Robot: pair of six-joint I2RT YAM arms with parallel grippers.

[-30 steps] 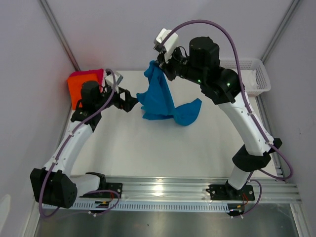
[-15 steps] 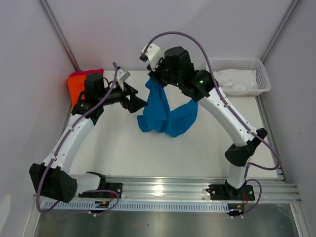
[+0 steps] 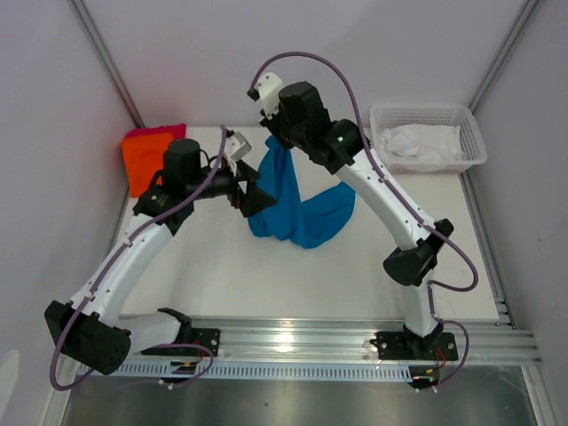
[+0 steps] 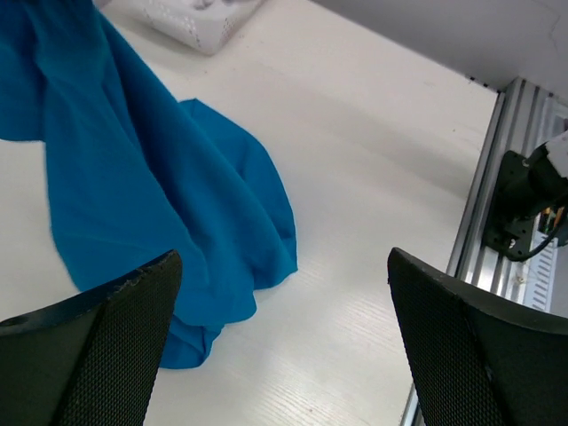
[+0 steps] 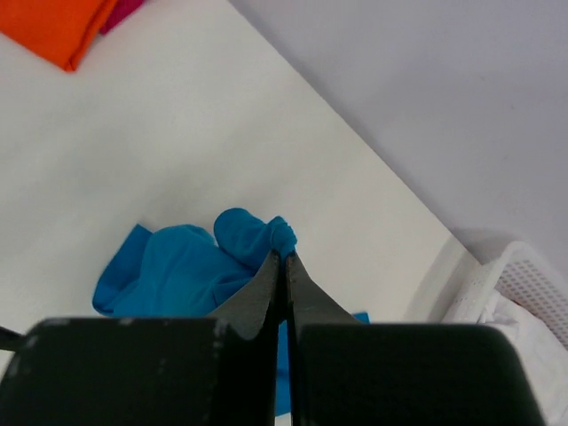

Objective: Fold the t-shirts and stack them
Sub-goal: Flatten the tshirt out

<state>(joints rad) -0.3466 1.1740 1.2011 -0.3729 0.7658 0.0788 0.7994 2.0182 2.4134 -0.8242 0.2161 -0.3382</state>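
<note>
The bright blue t-shirt [image 3: 297, 200] hangs crumpled from my right gripper [image 3: 274, 139], which is shut on a bunched top edge of it [image 5: 257, 238]; its lower part rests on the white table. My left gripper [image 3: 257, 197] is open and empty, beside the shirt's left side; the blue cloth [image 4: 133, 177] fills the left of its wrist view, apart from the fingers [image 4: 115, 355]. An orange t-shirt [image 3: 142, 160] lies folded at the table's far left on a pinkish-red one [image 3: 164, 131]; both also show in the right wrist view [image 5: 53, 27].
A white lattice basket [image 3: 461, 120] with white cloth [image 3: 413, 142] in it stands at the far right corner. The aluminium rail [image 3: 355, 342] runs along the near edge. Grey walls close in the left, back and right.
My right gripper has carried the blue shirt lower, so more cloth lies on the table. My left gripper has moved right, close to the shirt's left side.
</note>
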